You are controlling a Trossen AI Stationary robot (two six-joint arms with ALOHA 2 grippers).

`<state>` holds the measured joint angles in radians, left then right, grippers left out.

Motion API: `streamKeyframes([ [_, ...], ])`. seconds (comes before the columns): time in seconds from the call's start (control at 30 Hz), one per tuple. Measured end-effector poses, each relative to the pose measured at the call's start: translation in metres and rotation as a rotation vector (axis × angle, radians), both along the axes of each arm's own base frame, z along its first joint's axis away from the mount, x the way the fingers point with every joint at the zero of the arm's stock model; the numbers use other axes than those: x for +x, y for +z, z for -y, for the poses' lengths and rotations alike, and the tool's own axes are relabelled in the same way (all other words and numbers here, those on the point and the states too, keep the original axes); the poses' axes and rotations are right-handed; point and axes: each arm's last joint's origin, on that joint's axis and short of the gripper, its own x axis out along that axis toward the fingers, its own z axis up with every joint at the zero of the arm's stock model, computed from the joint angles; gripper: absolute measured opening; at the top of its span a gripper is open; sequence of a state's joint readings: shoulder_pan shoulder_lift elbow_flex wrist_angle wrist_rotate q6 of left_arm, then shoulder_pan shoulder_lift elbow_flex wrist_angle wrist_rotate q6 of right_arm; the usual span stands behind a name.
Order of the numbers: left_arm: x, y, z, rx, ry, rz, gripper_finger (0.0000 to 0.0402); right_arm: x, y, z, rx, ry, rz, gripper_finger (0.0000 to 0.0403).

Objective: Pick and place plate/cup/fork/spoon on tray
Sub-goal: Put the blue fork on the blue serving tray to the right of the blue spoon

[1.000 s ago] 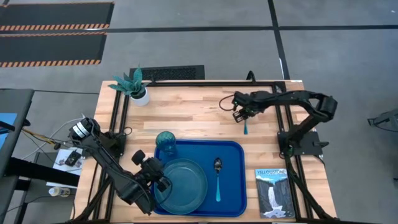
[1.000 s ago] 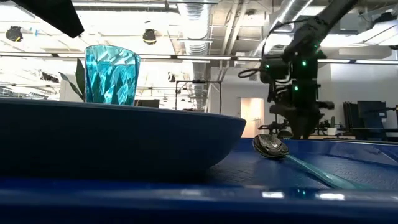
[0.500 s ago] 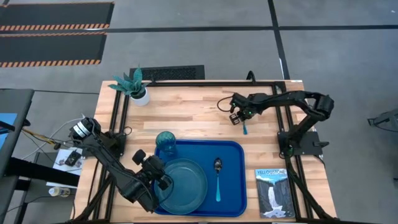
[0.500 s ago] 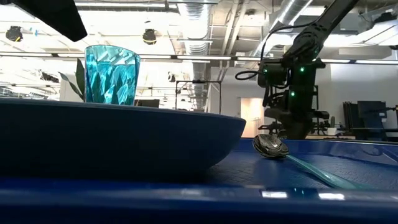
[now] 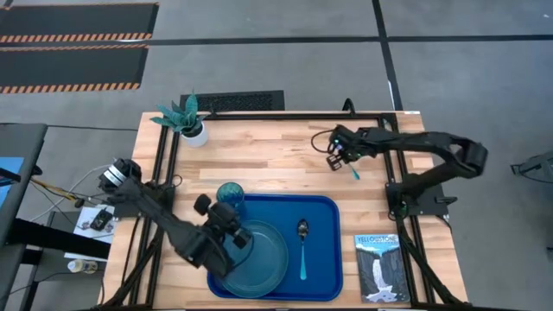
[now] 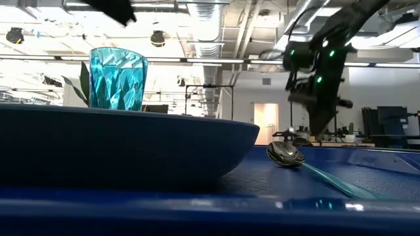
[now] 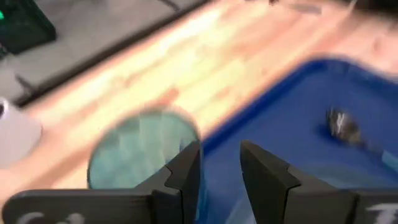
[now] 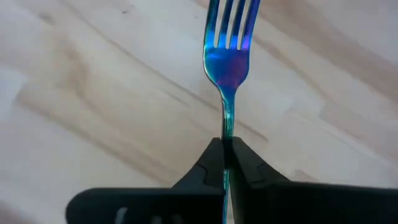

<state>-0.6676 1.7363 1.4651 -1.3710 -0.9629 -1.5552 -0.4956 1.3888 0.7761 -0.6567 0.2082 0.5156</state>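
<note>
The light-blue fork (image 8: 227, 62) is in my right gripper (image 5: 339, 156), which is shut on it over the bare wood beyond the tray's far right corner. The blue tray (image 5: 328, 281) holds the teal plate (image 5: 262, 257), the cup (image 5: 230, 197) at its far left corner, and the spoon (image 5: 302, 246), dark bowl toward the far side. My left gripper (image 5: 227, 223) hovers over the plate's far left rim, just near the cup, and in its wrist view (image 7: 221, 165) the fingers stand a little apart with nothing between them. My right gripper pinches the fork's handle (image 8: 226, 127), just behind the neck, between its two fingers (image 8: 208, 165). The fingers come steeply from above and lie along the fork, with the tines pointing out ahead of them. In the high view the fork (image 5: 352, 170) slants below the gripper toward the tray.
A white pot with a teal plant (image 5: 188, 123) stands at the far left of the table. A small book (image 5: 378, 266) lies right of the tray by the near edge. Black frame rails run along the table's left, far and right sides.
My right gripper has come down on the fork, shut on its handle and risen a little; the fork has swung from straight to slanted. My left gripper has risen from the plate's near left rim and gone toward the far edge, closer to the cup.
</note>
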Motion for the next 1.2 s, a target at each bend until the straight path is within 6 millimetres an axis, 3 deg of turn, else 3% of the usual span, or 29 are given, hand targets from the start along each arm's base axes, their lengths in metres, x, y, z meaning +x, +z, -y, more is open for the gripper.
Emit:
streamKeyframes([
  [0.13,0.015,0.027,-0.022,0.044,0.006,0.012,0.0103,-0.007,0.030,-0.024,-0.056,0.078,0.101,0.0007],
  [0.27,0.027,0.058,-0.059,0.019,0.026,0.023,0.0105,-0.014,0.058,-0.055,-0.153,0.168,0.222,0.0008],
  [0.43,0.044,0.090,-0.113,-0.164,-0.082,0.065,0.0134,-0.026,0.082,-0.096,-0.237,0.260,0.366,0.0012],
  [0.6,0.066,0.110,-0.161,-0.386,-0.230,0.257,0.0178,-0.028,0.088,-0.127,-0.294,0.376,0.420,0.0009],
  [0.7,0.076,0.109,-0.188,-0.506,-0.250,0.330,0.0197,-0.025,0.086,-0.141,-0.331,0.425,0.420,0.0010],
  [0.9,0.094,0.085,-0.225,-0.675,-0.197,0.315,0.0218,-0.012,0.087,-0.156,-0.380,0.489,0.310,0.0010],
  [1.07,0.120,0.076,-0.233,-0.736,-0.311,0.418,0.0220,0.004,0.085,-0.159,-0.419,0.472,0.217,0.0010],
  [1.2,0.129,0.063,-0.234,-0.708,-0.273,0.399,0.0220,0.012,0.085,-0.160,-0.421,0.472,0.178,0.0011],
])
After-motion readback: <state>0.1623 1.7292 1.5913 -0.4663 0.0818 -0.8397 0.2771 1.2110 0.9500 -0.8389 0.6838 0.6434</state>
